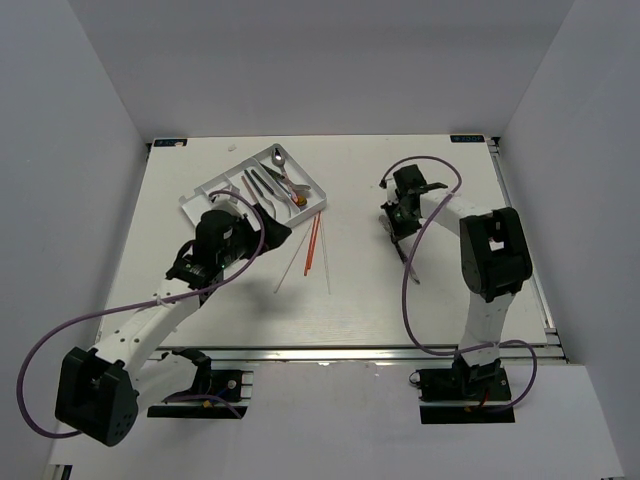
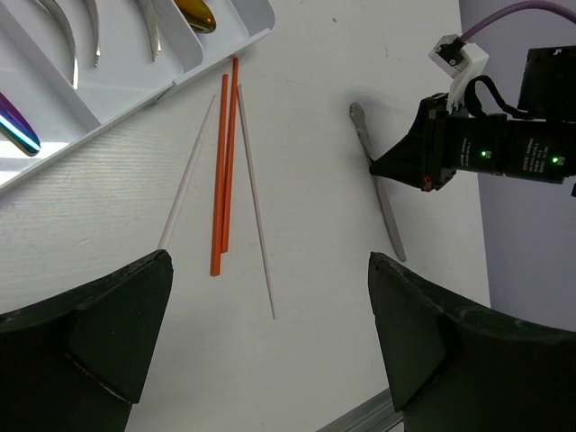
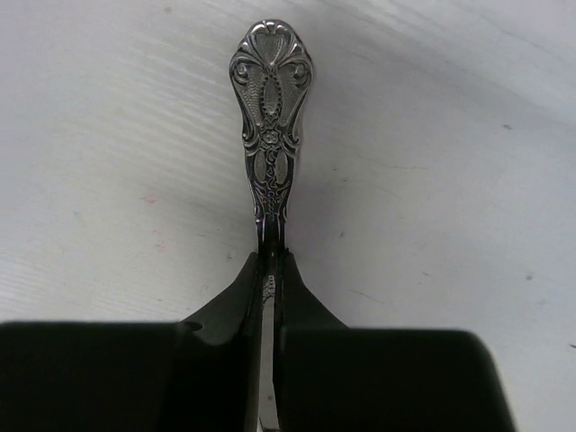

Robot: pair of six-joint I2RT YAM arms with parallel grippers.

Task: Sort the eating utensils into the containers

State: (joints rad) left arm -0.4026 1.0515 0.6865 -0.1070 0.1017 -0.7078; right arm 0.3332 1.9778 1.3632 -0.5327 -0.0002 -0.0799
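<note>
White table [image 1: 360,180]; on its right half a silver utensil [image 3: 270,126], handle embossed with ornate scrollwork, is clamped by the right pincer [image 3: 270,270]. The left pincer [image 2: 270,310] is held spread above orange chopsticks [image 2: 223,171].

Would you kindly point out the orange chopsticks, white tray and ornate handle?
orange chopsticks [image 2: 220,180], left wrist view, mid-shaft
white tray [image 2: 121,72], left wrist view, bare floor
ornate handle [image 3: 270,117], right wrist view, middle

Flat white tray [image 1: 215,188] with long slots, silver spoons and forks [image 1: 262,183] lying inside, two orange chopsticks [image 2: 222,171] between two pale chopsticks [image 2: 256,207] just beside it, silver utensil [image 3: 270,126] with swirly handle well apart, pinched by the right gripper [image 3: 270,263].
</note>
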